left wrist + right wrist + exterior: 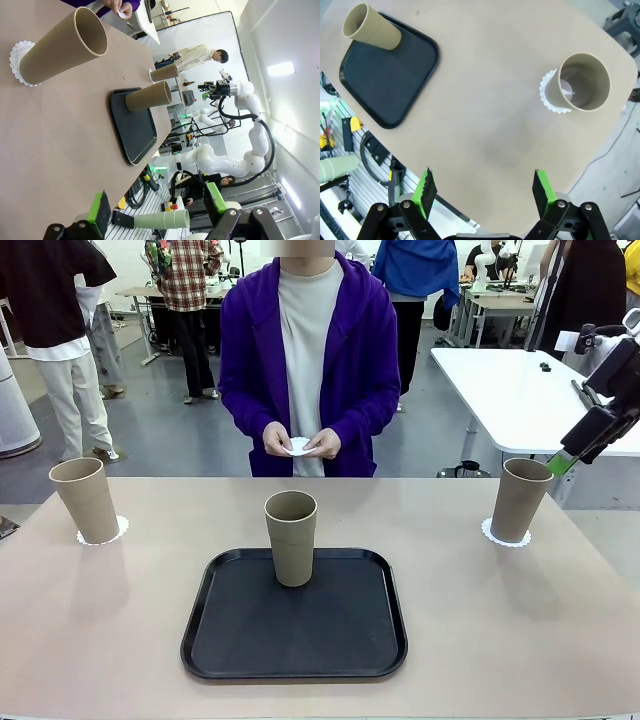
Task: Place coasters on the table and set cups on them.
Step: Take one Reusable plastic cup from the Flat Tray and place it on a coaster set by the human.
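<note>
Two khaki cups stand on white lacy coasters on the beige table [450,640]: the left cup [85,500] on its coaster [105,533], the right cup [521,500] on its coaster [503,536]. A third cup [291,537] stands upright on the black tray [294,640]. At the far side a person holds another coaster [298,446] in both hands. My right gripper [565,458] hovers open above and to the right of the right cup [582,82], nothing between its fingers [543,192]. My left gripper [157,210] is open and empty, well back from the left cup [62,47].
A white table [520,390] stands behind at the right. Bare tabletop lies between the tray and each outer cup. Other people stand farther back in the room.
</note>
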`<state>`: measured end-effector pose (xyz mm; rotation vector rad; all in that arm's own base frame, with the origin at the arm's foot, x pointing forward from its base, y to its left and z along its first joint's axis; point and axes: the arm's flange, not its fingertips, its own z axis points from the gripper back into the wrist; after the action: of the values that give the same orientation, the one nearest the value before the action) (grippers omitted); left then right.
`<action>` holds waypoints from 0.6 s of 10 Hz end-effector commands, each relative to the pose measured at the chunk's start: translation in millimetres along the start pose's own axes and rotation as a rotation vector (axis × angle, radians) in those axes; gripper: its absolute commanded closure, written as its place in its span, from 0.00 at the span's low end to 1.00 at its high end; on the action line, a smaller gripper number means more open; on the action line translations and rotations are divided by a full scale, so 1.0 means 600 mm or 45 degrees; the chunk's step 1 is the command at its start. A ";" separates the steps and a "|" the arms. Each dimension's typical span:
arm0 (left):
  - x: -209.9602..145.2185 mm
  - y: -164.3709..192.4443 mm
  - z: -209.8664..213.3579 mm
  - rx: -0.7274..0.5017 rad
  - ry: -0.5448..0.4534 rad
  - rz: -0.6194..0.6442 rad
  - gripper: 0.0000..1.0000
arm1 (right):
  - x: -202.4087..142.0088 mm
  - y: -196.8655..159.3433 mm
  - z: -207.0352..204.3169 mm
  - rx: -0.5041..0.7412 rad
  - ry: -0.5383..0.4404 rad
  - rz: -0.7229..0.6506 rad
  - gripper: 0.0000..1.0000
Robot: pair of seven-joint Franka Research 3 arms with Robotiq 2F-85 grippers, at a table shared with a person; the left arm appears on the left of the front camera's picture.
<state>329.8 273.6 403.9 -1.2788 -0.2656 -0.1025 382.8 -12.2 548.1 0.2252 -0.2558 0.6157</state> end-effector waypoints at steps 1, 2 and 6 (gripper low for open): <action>0.001 -0.003 0.003 -0.008 -0.011 -0.001 0.00 | 0.000 0.000 0.000 0.000 0.000 0.000 0.00; 0.001 -0.003 0.003 -0.008 -0.011 -0.001 0.00 | -0.023 -0.009 -0.001 -0.090 0.055 -0.269 0.00; 0.001 -0.003 0.003 -0.008 -0.011 -0.001 0.00 | -0.078 -0.037 -0.033 -0.165 0.096 -0.640 0.00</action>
<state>329.8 273.7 403.9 -1.2787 -0.2658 -0.1024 369.5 -61.1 513.3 0.1529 -0.1364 0.1149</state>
